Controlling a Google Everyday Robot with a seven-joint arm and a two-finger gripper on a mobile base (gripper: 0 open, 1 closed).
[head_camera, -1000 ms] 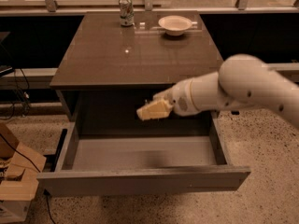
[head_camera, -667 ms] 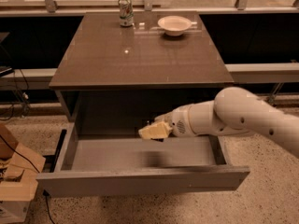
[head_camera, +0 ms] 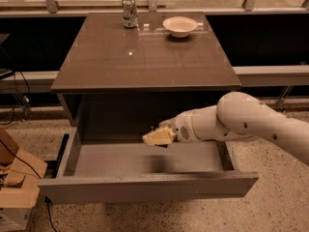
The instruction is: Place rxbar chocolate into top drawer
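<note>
Hovering above the wide, shallow grey top drawer (head_camera: 145, 190) is the gripper (head_camera: 155, 137).

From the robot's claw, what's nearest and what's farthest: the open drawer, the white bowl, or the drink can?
1. Top drawer: open, directly beneath the gripper, which hangs over its middle.
2. White bowl: near the table's far edge, slightly to the right.
3. Drink can: at the table's far edge, left of the bowl and slightly farther back, so this is a narrow call.

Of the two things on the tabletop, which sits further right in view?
The white bowl, low and round; the upright drink can stands left of it. The claw hangs over the open top drawer, below the tabletop.
</note>
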